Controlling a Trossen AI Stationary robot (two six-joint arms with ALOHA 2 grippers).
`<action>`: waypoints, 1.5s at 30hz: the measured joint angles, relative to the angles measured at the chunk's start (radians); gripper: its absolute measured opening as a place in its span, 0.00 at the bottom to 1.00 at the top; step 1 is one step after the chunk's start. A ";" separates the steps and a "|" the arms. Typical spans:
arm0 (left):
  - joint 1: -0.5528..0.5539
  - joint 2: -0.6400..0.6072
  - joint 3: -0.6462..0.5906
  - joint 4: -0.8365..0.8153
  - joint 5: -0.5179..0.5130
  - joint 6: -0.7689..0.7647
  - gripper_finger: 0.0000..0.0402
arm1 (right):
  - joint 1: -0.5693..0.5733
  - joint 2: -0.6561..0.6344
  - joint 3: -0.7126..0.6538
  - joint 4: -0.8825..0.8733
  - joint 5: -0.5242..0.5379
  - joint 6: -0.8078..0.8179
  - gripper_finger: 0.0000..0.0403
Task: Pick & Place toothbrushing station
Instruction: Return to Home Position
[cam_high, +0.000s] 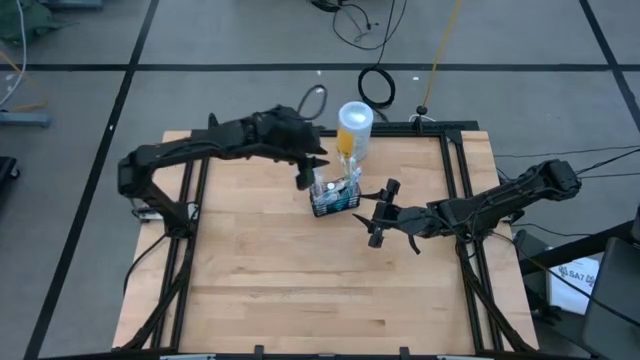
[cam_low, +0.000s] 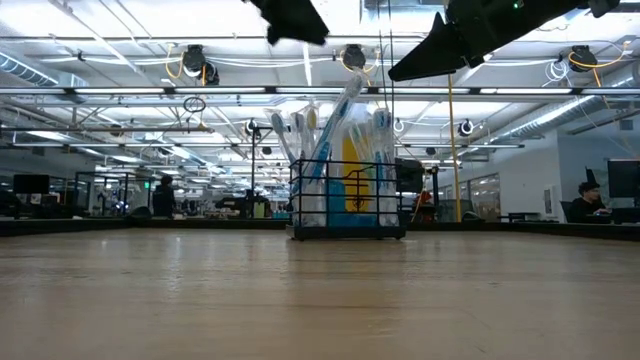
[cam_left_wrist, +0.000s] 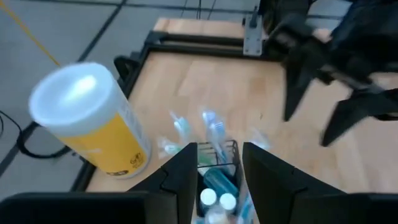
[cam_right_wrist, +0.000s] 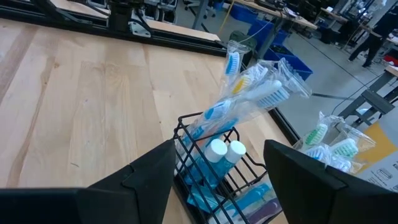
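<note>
Wooden counter (cam_high: 280, 280), bright workshop hall behind. Wire basket (cam_high: 335, 200) holds wrapped toothbrushes (cam_right_wrist: 249, 93), two capped bottles (cam_right_wrist: 219, 150); yellow canister (cam_high: 354, 125) beside. Left claw (cam_left_wrist: 219, 152), right claw (cam_high: 383, 213) both spread, empty.

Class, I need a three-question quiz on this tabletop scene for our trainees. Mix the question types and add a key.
1. True or false: the left gripper and the right gripper are each shut on an item.
2. Where is the canister?
A: upright on the table, just behind the basket as the low view sees it.
B: inside the basket.
C: lying on its side at the table's near edge.
3. Fill in: the wrapped toothbrushes stand in the ____.
Key: 1 false, both sets of jaws are open and empty. 2 A. 3 basket.
</note>
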 joint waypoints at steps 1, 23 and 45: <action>-0.004 -0.023 0.000 -0.010 0.000 0.001 0.33 | 0.000 0.000 0.000 0.002 0.001 0.003 0.59; -0.208 -0.432 -0.351 -0.004 -0.240 0.056 0.12 | 0.000 -0.334 -0.100 -0.176 -0.275 0.178 0.03; -0.259 -1.075 -1.215 0.739 -0.182 0.104 0.04 | 0.000 -1.050 -0.599 0.016 -0.614 -0.002 0.01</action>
